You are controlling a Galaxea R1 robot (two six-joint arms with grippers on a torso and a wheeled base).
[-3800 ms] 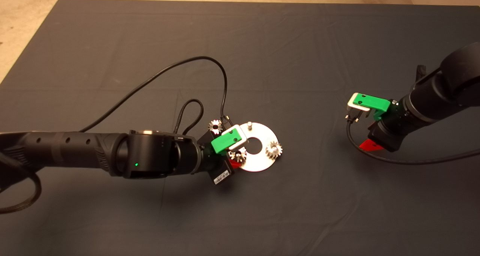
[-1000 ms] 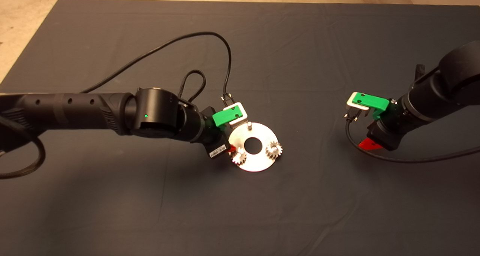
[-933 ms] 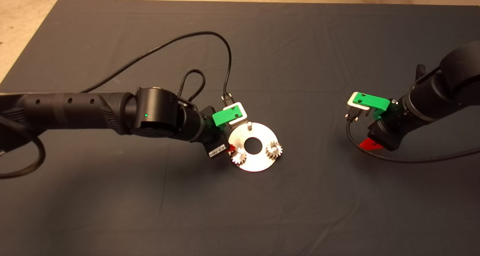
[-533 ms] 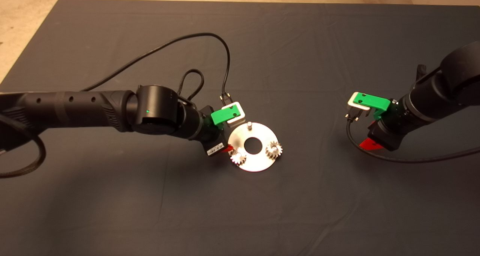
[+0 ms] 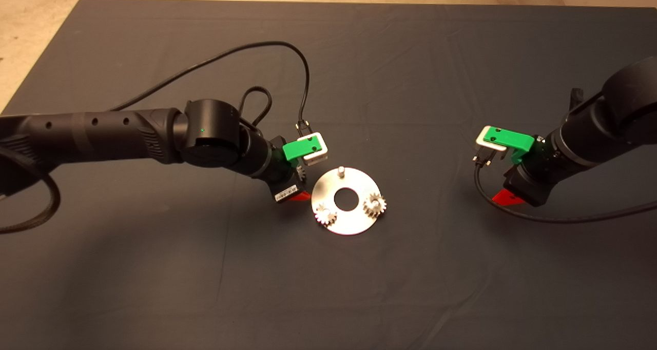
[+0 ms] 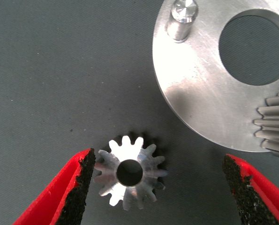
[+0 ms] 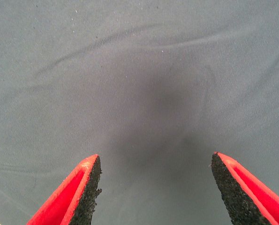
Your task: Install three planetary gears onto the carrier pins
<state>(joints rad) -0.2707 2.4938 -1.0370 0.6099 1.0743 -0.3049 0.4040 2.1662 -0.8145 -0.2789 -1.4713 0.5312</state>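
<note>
So you've got two of the three planetary gears on now. On the carrier disc there's one gear seated at the near-left pin and another gear on the right-hand pin. A few seconds back your left gripper was right over that near-left spot with the gear. Since then it has let go, backed off the disc to the left and slid toward the far side, so that placement looks finished.

What's left is the bare pin at the far edge of the disc, and the last gear. The left wrist view shows it best: the gear lies flat on the mat, just off the disc's rim, bore facing up, between your left gripper's spread fingers. One pad is right at its teeth, maybe just touching, and the other pad is well away from it, so nothing is gripped yet. The empty pin is in that same view, so it's a short trip.

My guess is you're lining up the grab. I'd centre the gear between the pads before closing, otherwise the near pad may just shove it sideways across the mat.

Your right gripper hangs over bare mat well off to the right, fingers apart and empty, not doing anything.
</note>
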